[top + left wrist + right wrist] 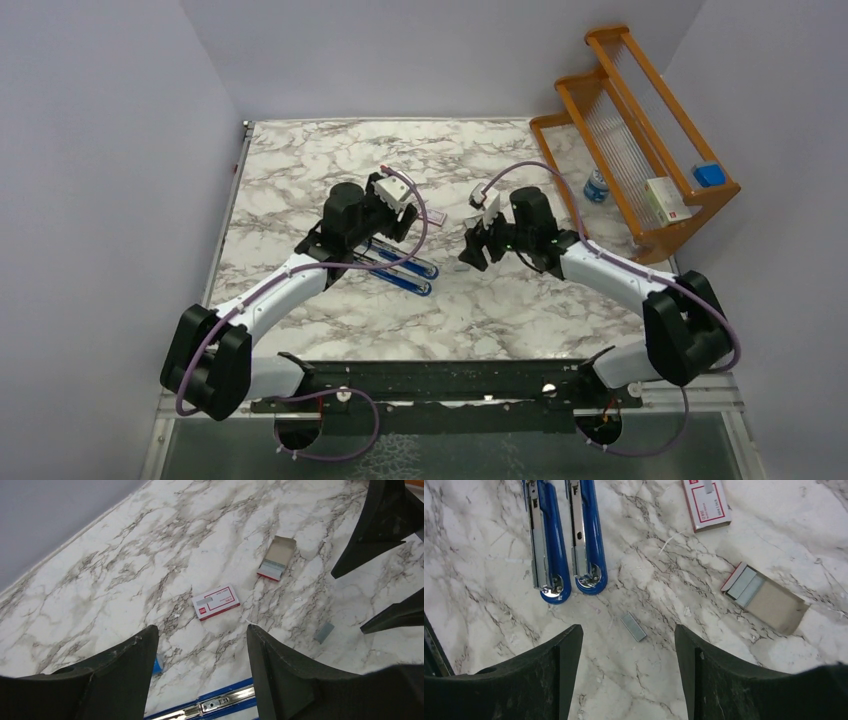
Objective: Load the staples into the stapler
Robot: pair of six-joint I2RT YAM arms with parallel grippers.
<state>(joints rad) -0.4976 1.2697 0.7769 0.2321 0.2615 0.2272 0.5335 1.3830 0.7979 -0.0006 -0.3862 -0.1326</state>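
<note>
Both grippers are held wide open with nothing gripped: the left gripper (200, 632) is hung over the red-labelled box (216, 601), the right gripper (626, 627) over a loose strip of staples (633, 626) laid flat on the marble table (484, 630). Two blue staplers are laid side by side, near that strip. More staples are seen in the open cardboard tray (774, 605), well apart from the staplers.
</note>
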